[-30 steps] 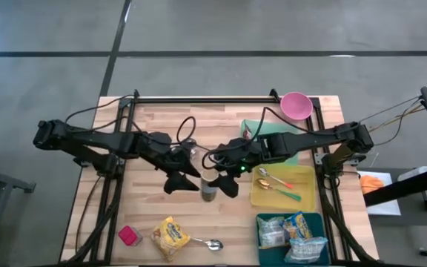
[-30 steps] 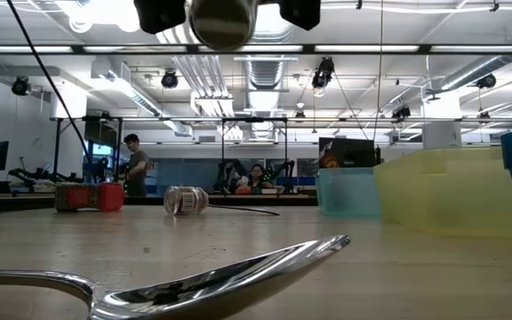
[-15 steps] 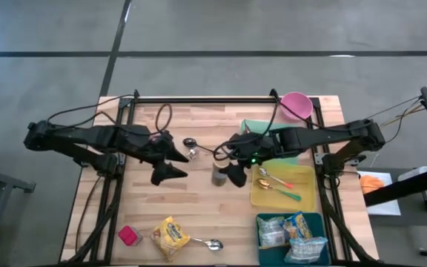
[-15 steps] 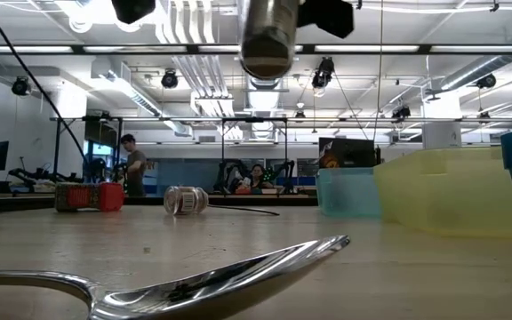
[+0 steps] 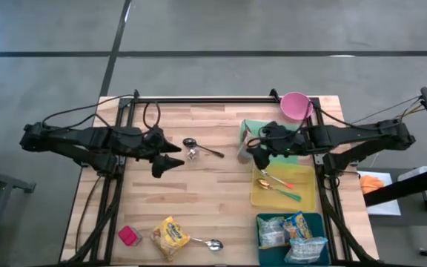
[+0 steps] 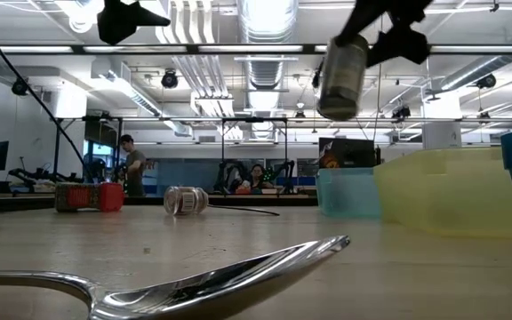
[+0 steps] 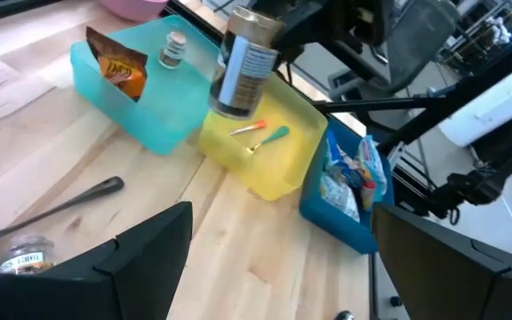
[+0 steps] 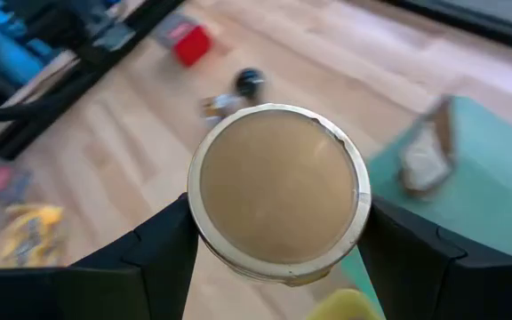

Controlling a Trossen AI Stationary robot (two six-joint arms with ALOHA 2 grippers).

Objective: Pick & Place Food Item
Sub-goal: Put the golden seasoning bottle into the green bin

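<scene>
A tin can (image 5: 242, 152) with a pale paper label hangs above the table's middle right, beside the teal bin (image 5: 252, 127). My right gripper (image 5: 252, 153) is shut on it. The left wrist view shows the can (image 7: 241, 64) over the teal and yellow bins. In the low view the can (image 6: 341, 76) is well clear of the tabletop. My left gripper (image 5: 170, 156) hovers open over the table's left half with nothing between its fingers. My right gripper pinches the can's round side wall (image 8: 199, 233) between its two fingers (image 8: 154, 253), near the can's upper end. The fingers come from the table's right, slanting down. The can hangs below them, nearly upright and a little tilted, clear of the table.
The teal bin holds a snack bag and a small jar. A yellow bin (image 5: 302, 199) with utensils and a blue bin (image 5: 264, 241) with snack bags lie nearer. A pink bowl (image 5: 296, 105) sits far right. A spoon (image 5: 212, 151), small jar (image 5: 192, 154), yellow bag (image 5: 170, 237) and red box (image 5: 130, 236) lie loose.
My right gripper has carried the can from above the table's middle toward the right and far side, up to the teal bin, and has turned as it went. The can has stayed off the table. My left gripper has drawn back toward the table's left edge, still open.
</scene>
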